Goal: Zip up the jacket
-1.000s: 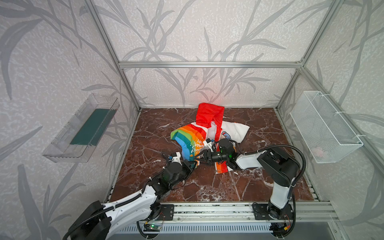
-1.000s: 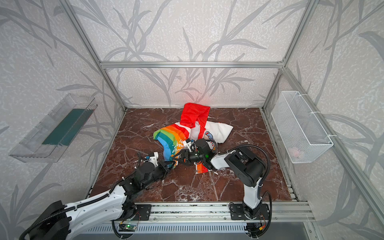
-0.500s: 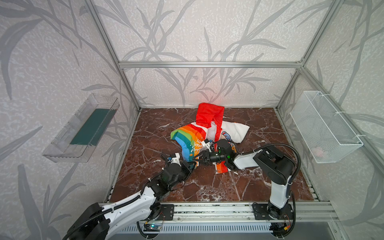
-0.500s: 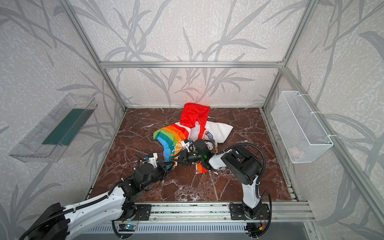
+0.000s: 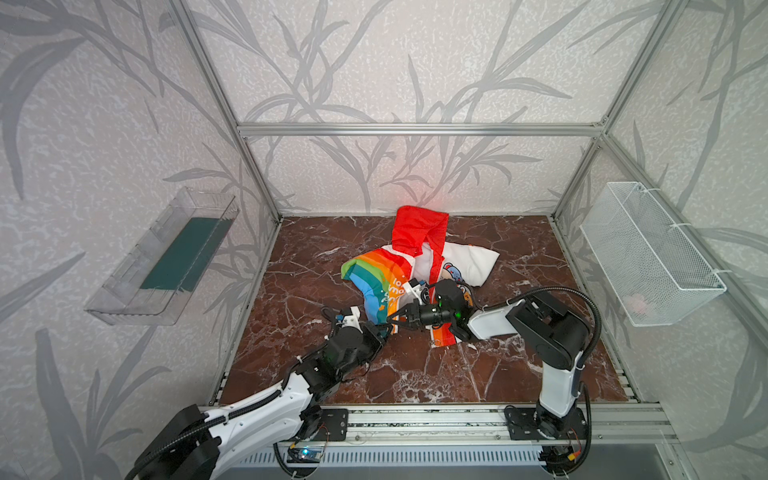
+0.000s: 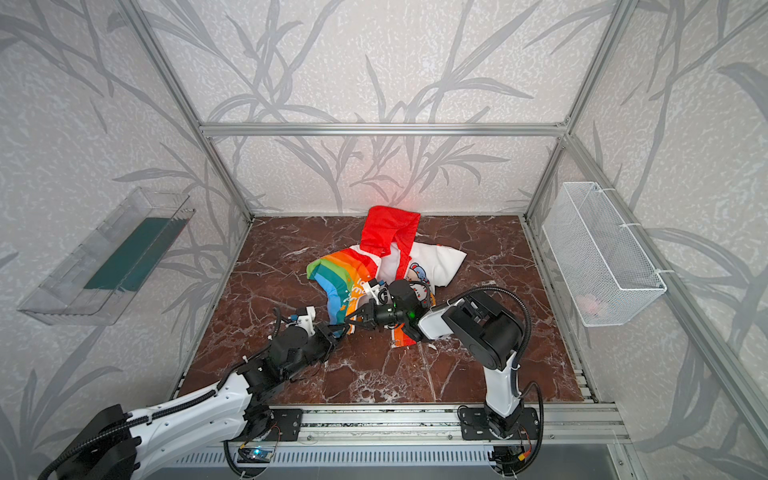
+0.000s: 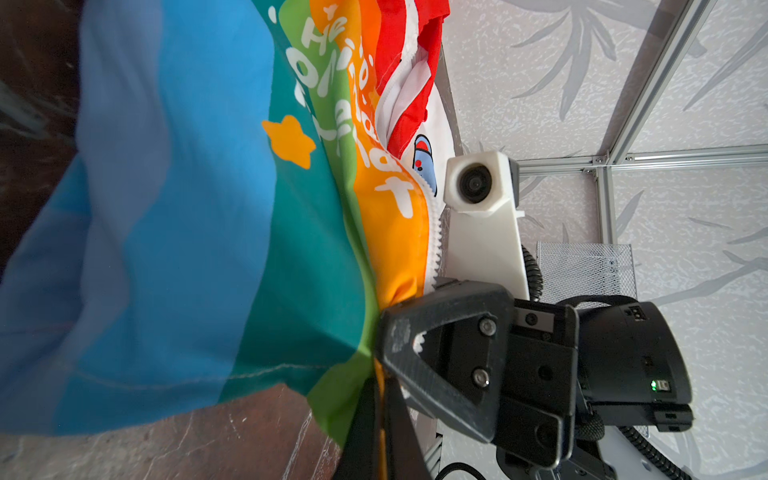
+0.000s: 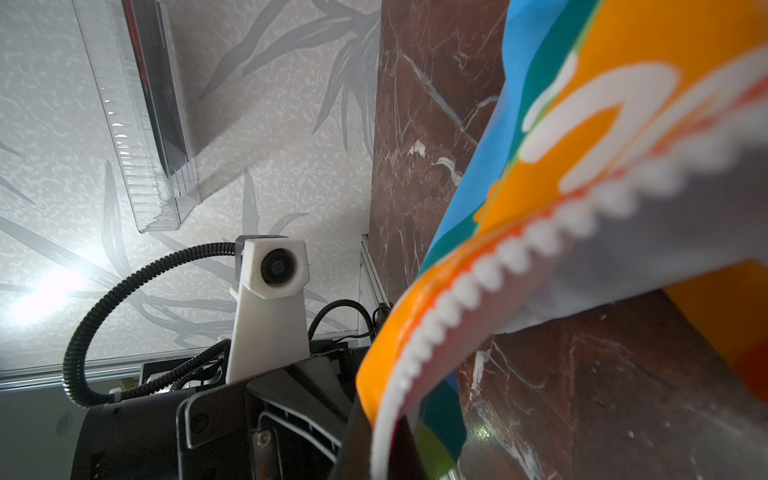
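Both top views: jacket (image 5: 374, 274) on table (image 5: 415, 374), grips unclear. Left wrist view resolves them: left pincer (image 7: 376, 399) and right pincer (image 7: 384, 332) each pinch its hem.

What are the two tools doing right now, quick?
Left tool: closed, holding the jacket.
Right tool: closed, holding the jacket too.

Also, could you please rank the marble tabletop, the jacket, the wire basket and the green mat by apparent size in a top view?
1. marble tabletop
2. jacket and wire basket: too alike to rank
3. green mat
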Controlling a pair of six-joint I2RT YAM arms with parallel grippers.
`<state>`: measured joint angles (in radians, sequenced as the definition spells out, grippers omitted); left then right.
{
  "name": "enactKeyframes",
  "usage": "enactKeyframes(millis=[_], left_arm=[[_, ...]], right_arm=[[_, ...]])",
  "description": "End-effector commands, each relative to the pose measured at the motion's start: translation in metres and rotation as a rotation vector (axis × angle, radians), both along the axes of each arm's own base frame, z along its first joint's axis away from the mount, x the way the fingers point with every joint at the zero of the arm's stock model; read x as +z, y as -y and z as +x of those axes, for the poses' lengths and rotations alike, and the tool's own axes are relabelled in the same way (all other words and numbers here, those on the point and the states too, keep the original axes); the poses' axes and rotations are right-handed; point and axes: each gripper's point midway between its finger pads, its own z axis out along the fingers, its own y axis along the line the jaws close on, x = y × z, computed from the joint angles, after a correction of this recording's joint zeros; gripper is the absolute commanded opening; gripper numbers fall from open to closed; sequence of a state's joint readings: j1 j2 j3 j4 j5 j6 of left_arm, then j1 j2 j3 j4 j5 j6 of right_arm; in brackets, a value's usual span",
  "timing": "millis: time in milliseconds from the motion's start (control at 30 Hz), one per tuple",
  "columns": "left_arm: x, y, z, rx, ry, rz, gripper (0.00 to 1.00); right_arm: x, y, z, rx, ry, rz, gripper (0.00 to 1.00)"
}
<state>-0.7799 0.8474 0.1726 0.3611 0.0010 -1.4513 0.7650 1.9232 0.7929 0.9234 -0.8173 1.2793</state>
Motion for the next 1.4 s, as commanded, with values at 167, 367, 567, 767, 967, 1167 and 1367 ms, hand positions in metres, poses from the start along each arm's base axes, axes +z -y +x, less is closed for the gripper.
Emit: enactKeyframes(millis=[167, 367, 567, 767, 967, 1167, 1367], left_arm=[[0.000, -0.004, -0.004, 0.010, 0.008, -0.009, 0.31], [0.005, -0.004, -0.004, 0.020, 0.028, -0.033, 0.43], [0.013, -0.002, -0.001, 0.038, 0.062, -0.108, 0.48], [0.032, 0.002, 0.002, 0.035, 0.115, -0.170, 0.55], [0.050, -0.004, 0.002, 0.053, 0.177, -0.210, 0.57], [0.059, -0.005, 0.002, 0.063, 0.188, -0.243, 0.63], [0.067, -0.003, 0.005, 0.072, 0.217, -0.295, 0.65]], right_arm=[[0.024, -0.002, 0.005, -0.028, 0.045, 0.071, 0.00], [0.032, -0.001, 0.011, -0.055, 0.038, 0.108, 0.00], [0.047, -0.003, 0.017, -0.090, 0.018, 0.186, 0.00], [0.050, -0.001, 0.017, -0.098, 0.011, 0.207, 0.00], [0.055, -0.002, 0.019, -0.109, 0.002, 0.235, 0.00], [0.072, -0.002, 0.023, -0.122, -0.002, 0.294, 0.00], [0.083, -0.001, 0.023, -0.123, 0.004, 0.311, 0.00]])
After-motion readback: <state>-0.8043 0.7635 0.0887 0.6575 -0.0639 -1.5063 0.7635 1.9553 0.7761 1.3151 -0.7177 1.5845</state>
